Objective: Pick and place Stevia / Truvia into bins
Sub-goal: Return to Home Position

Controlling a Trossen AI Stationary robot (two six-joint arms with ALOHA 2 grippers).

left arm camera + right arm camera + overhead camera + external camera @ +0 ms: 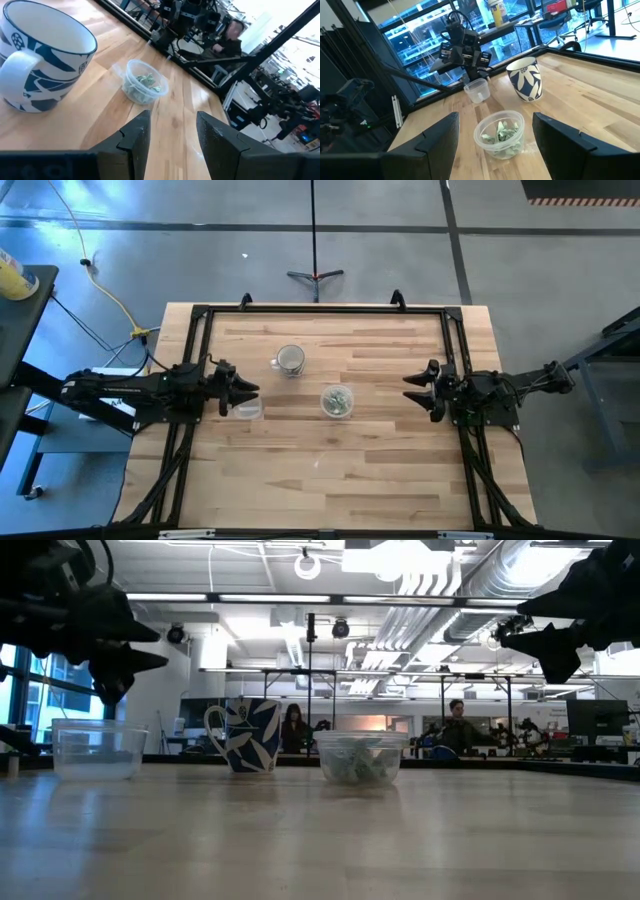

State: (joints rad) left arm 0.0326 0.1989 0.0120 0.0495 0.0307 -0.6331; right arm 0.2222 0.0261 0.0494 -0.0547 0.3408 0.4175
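seemingly done: the stevia sachets (504, 132) lie heaped in the round tub (337, 401) just beside the mug (290, 360), and none shows loose on the bench (350, 480). the left gripper (172, 116), near the mug, and the right gripper (408, 388), well apart from it, hold their fingers spread and empty.

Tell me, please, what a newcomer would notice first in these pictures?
The round tub in the middle of the table draws the eye first, filled with crumpled pale green and white sachets. Near it, toward the far edge, stands a blue-and-white patterned mug, and a squarish tub that looks empty sits right by the left hand. Both hands hang open at opposite sides of the table, the right hand facing the left.
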